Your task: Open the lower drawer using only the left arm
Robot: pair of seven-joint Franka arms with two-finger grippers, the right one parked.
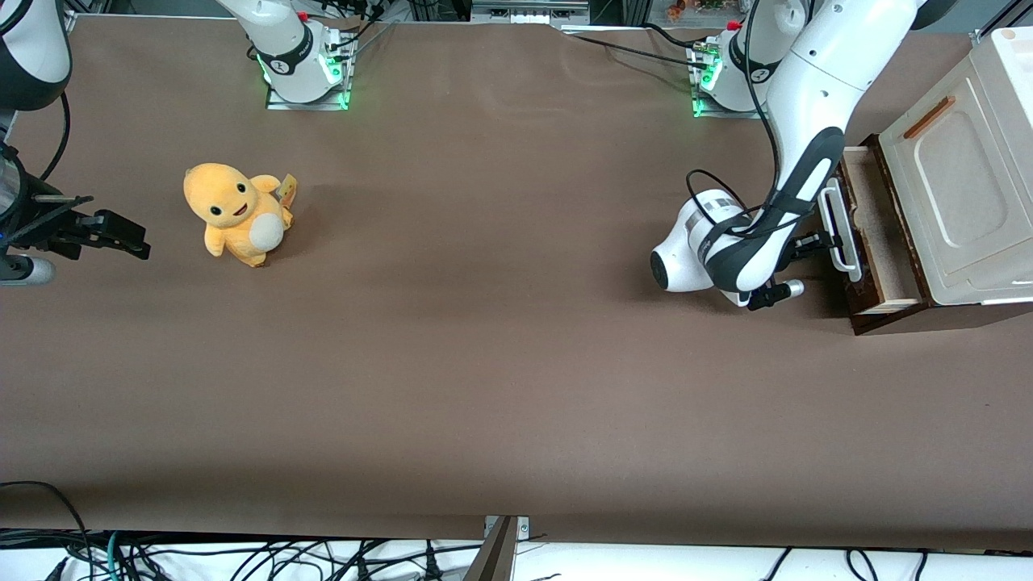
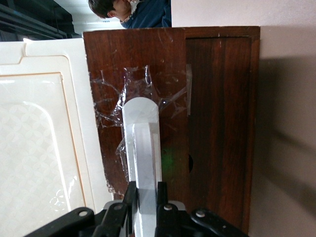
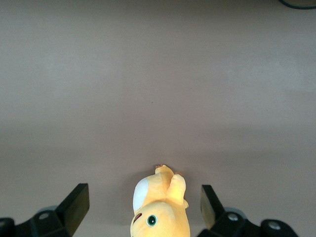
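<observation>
While the brown table is stretching bare across the part nearest the front camera, the lower drawer is sitting toward the working arm's end of it, pulled part way out from under the cream panel with the thin orange-brown handle. Its pale wood inside is showing as a strip between the dark brown front and the cabinet body. The drawer front is facing toward the parked arm's end of the table, and its long axis is running from nearer the front camera to farther from it. The white bar handle is lying along that same axis, standing just off the front.

In front of the drawer, the left arm is reaching down, its dark grey elbow sleeve bending low over the table and a black cable looping beside it. The gripper is sitting at the handle, and in the left wrist view the gripper is clamping the white bar handle, one black finger pressing on each side of the bar. Crumpled clear tape is sticking to the dark wood around the bar's end.

Well apart, toward the parked arm's end and farther from the front camera than the drawer's near corner, a yellow plush toy is lying on the table, also showing in the right wrist view.
</observation>
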